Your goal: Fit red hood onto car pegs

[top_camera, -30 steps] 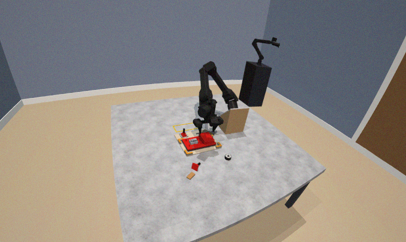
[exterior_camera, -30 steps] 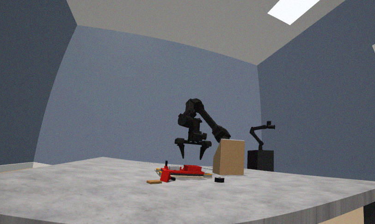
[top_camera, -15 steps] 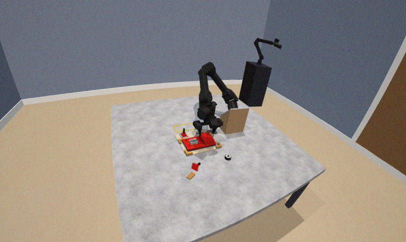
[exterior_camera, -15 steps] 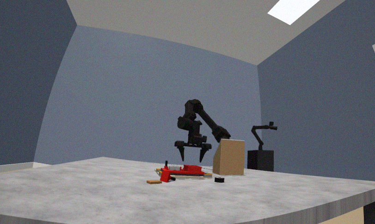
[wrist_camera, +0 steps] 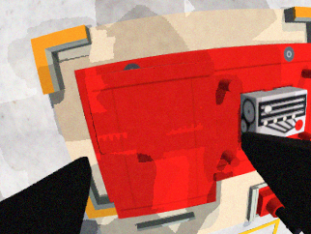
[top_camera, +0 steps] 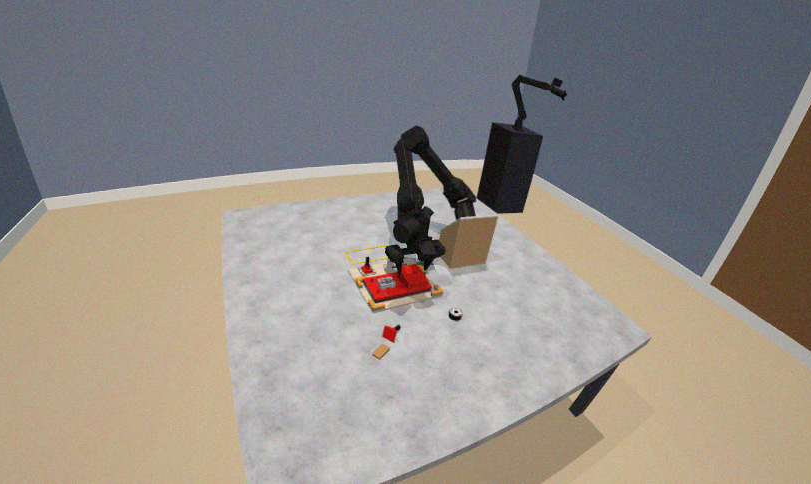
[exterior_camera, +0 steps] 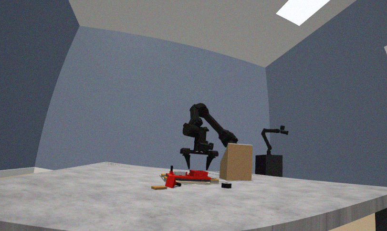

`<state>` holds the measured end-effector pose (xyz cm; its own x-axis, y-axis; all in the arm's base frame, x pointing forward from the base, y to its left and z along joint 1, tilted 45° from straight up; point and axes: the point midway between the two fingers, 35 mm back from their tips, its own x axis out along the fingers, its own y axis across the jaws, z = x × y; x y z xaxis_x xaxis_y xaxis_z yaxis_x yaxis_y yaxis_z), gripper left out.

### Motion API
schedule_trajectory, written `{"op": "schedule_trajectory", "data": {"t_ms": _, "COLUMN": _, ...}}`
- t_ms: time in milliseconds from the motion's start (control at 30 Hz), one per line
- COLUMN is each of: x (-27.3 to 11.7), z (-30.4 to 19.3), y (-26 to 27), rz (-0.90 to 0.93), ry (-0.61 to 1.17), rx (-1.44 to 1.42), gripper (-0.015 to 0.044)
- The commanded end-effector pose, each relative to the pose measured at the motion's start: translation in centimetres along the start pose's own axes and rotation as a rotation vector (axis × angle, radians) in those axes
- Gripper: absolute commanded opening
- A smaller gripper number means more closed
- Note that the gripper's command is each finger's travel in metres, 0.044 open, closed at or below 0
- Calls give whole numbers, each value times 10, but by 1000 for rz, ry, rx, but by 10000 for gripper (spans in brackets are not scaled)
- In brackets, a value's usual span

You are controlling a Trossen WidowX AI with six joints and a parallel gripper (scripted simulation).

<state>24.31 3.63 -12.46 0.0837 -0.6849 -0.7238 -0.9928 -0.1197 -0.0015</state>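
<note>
The red chassis (top_camera: 390,294) (wrist_camera: 251,63) sits in the jig (wrist_camera: 145,31) with the grey engine block (top_camera: 386,282) (exterior_camera: 180,173) (wrist_camera: 277,113) on its deck. Short red pegs (wrist_camera: 223,88) stand around the engine. A raised, flat-topped red part (top_camera: 416,276) (exterior_camera: 198,173) (wrist_camera: 150,131) covers the deck's end beside the engine. I cannot tell whether it is the hood; no separate hood with corner holes shows. My gripper (top_camera: 413,271) (exterior_camera: 198,169) (wrist_camera: 168,153) is open and empty, just above the raised part, its fingers spread towards either side of it.
A red piece with a black pin (top_camera: 367,269) (wrist_camera: 268,200) stands at the jig's edge. Another red piece (top_camera: 390,333) (exterior_camera: 170,182), a tan block (top_camera: 381,351) (exterior_camera: 159,187) and a wheel (top_camera: 455,313) (exterior_camera: 226,185) lie in front. A tall tan box (top_camera: 471,243) (exterior_camera: 239,162) stands beside the arm.
</note>
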Motion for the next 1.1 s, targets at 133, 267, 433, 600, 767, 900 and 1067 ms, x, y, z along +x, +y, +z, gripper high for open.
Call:
{"op": "schedule_trajectory", "data": {"t_ms": 133, "x": 5, "z": -1, "y": 3, "rz": 5, "ry": 7, "rx": -8, "gripper": 440}}
{"op": "schedule_trajectory", "data": {"t_ms": 267, "x": 6, "z": -1, "y": 3, "rz": 5, "ry": 7, "rx": -8, "gripper": 440}}
{"op": "schedule_trajectory", "data": {"t_ms": 433, "x": 9, "z": -1, "y": 3, "rz": 5, "ry": 7, "rx": -8, "gripper": 440}}
{"op": "schedule_trajectory", "data": {"t_ms": 600, "x": 11, "z": -1, "y": 3, "rz": 5, "ry": 7, "rx": -8, "gripper": 440}}
{"op": "schedule_trajectory", "data": {"t_ms": 767, "x": 14, "z": -2, "y": 3, "rz": 5, "ry": 7, "rx": -8, "gripper": 440}}
{"op": "schedule_trajectory", "data": {"t_ms": 900, "x": 16, "z": -2, "y": 3, "rz": 5, "ry": 7, "rx": -8, "gripper": 440}}
{"op": "schedule_trajectory", "data": {"t_ms": 1067, "x": 18, "z": -2, "y": 4, "rz": 5, "ry": 7, "rx": -8, "gripper": 440}}
